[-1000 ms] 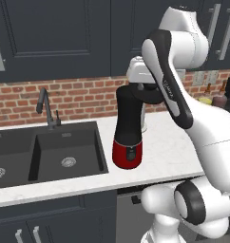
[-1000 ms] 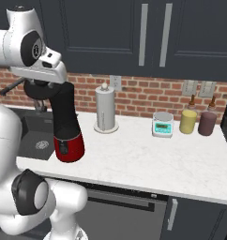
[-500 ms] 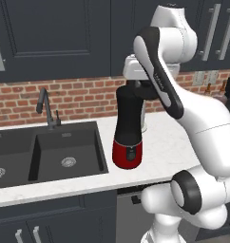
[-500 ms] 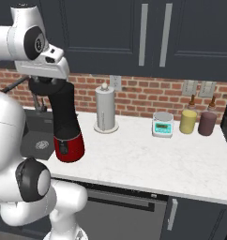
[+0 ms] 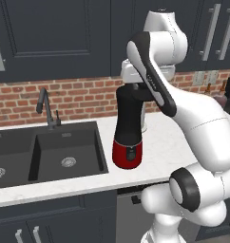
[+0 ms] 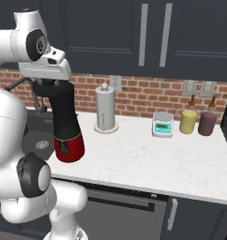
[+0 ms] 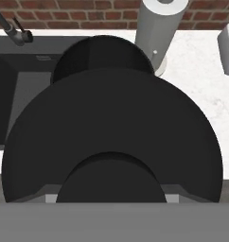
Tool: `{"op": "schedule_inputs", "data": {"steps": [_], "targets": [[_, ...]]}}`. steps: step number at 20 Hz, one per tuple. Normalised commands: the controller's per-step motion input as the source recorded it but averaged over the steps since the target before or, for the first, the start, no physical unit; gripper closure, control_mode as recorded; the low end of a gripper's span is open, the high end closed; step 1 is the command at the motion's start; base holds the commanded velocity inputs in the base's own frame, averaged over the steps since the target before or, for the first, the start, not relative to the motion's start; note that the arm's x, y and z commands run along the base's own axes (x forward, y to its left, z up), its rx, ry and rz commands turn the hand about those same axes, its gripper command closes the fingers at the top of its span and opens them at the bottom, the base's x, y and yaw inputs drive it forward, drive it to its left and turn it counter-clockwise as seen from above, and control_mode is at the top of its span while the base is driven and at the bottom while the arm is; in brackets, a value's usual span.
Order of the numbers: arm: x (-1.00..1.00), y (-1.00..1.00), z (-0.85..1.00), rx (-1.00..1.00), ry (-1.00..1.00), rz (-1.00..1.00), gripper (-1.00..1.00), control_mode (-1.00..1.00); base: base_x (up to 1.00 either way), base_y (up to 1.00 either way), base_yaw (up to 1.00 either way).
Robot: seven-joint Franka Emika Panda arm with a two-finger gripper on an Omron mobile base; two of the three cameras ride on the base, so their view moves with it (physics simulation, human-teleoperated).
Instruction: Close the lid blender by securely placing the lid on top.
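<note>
Black lid, clamped in the pincer, is still about where it was a second ago, at the blender jar's mouth, so seating looks near.

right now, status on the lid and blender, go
Gripper over the blender, fingers hidden. Lid close under the hand, above jar top; seating unclear. Paper towel holder behind, clear of path.

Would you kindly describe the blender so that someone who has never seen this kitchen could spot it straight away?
Start at the dark double sink set in the white marble counter. Right beside the sink, near the counter's front edge, stands the blender: a tall black tapered jar on a glossy red rounded base. Unlike the grey paper-towel holder behind it, it has that red base.
</note>
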Motion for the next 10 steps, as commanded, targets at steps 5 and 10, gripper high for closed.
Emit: {"op": "schedule_inputs", "data": {"steps": [5,10], "targets": [[0.06,0.05,-0.13,0.0,-0.01,0.0,1.0,-1.0,0.0,0.0,0.0],[0.13,0.23,0.0,0.0,-0.04,0.01,1.0,-1.0,0.0,0.0,0.0]]}}
